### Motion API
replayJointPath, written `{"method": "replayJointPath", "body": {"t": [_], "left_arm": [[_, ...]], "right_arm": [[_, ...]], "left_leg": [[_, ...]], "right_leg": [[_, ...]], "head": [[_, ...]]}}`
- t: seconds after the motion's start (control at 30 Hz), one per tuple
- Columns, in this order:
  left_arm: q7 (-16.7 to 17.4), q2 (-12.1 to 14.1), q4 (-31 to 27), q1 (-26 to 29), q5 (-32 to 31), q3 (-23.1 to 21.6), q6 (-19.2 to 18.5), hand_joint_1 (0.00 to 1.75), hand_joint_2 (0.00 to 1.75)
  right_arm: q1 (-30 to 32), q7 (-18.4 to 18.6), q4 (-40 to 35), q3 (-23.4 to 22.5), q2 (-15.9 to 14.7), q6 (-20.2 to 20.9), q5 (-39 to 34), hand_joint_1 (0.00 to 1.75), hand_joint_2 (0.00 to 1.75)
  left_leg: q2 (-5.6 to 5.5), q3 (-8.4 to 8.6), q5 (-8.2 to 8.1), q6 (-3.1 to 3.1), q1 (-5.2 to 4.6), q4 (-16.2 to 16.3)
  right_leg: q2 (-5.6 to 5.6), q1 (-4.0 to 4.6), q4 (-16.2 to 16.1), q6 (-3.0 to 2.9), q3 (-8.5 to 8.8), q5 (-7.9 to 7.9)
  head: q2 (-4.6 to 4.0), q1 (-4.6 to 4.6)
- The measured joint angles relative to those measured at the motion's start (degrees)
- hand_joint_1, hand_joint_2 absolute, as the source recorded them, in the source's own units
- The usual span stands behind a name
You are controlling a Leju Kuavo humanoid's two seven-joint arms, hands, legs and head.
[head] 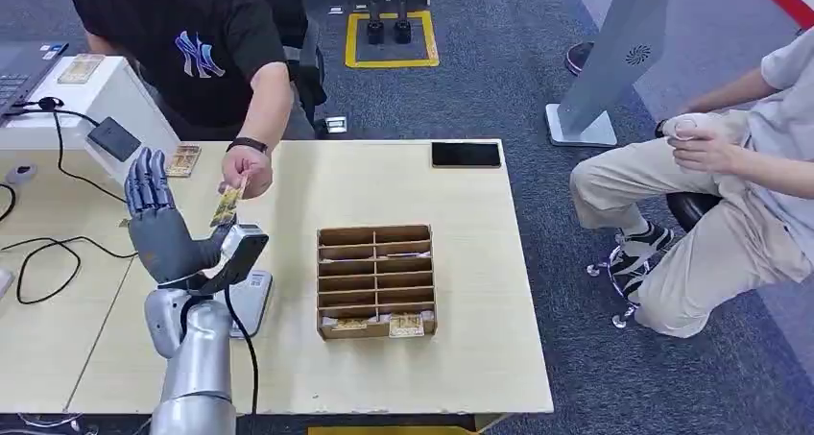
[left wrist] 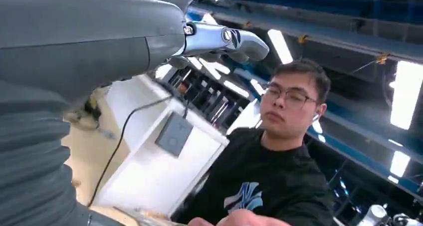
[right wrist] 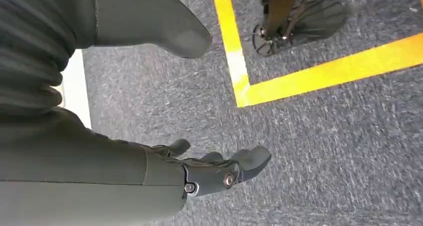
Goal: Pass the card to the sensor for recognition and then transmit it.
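Note:
A person in a black T-shirt holds a yellowish card [head: 227, 205] in their fingers [head: 245, 171], reaching over the table's far edge. My left hand [head: 158, 222] is raised beside it, palm toward the card and fingers spread upward, holding nothing. The card's lower end hangs just above my thumb. My left wrist camera sits right behind my thumb. In the left wrist view my fingers [left wrist: 224, 39] stretch out toward the person. My right hand [right wrist: 219, 171] hangs over grey carpet, fingers loosely apart and holding nothing.
A wooden slotted card box [head: 374, 281] with cards in its front slots stands mid-table. A black phone [head: 466, 154] lies at the far edge, and another card [head: 182, 159] at the far left. A white stand bears a grey box [head: 113, 137]. Cables [head: 48, 253] trail left. A seated person [head: 730, 195] is on the right.

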Motion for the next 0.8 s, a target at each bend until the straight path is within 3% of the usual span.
{"method": "replayJointPath", "body": {"t": [0.23,0.8], "left_arm": [[0.53,-0.15,-3.99,1.37,2.18,0.50,0.00,1.75,1.75],[-1.35,-0.20,-5.91,1.76,5.07,1.60,0.00,1.75,1.75]], "right_arm": [[0.07,-0.22,0.05,2.58,-0.20,-1.55,1.77,0.00,1.75],[0.19,-0.42,0.05,3.67,-0.48,-2.21,1.60,0.00,1.75]], "left_leg": [[-0.02,-0.03,-0.02,-0.01,0.00,0.00],[-0.02,-0.02,-0.02,-0.01,0.00,0.00]], "right_leg": [[-0.03,0.00,-0.02,0.00,-0.02,-0.01],[-0.03,0.00,-0.02,0.00,-0.01,-0.01]], "head": [[0.00,0.02],[0.00,0.02]]}}
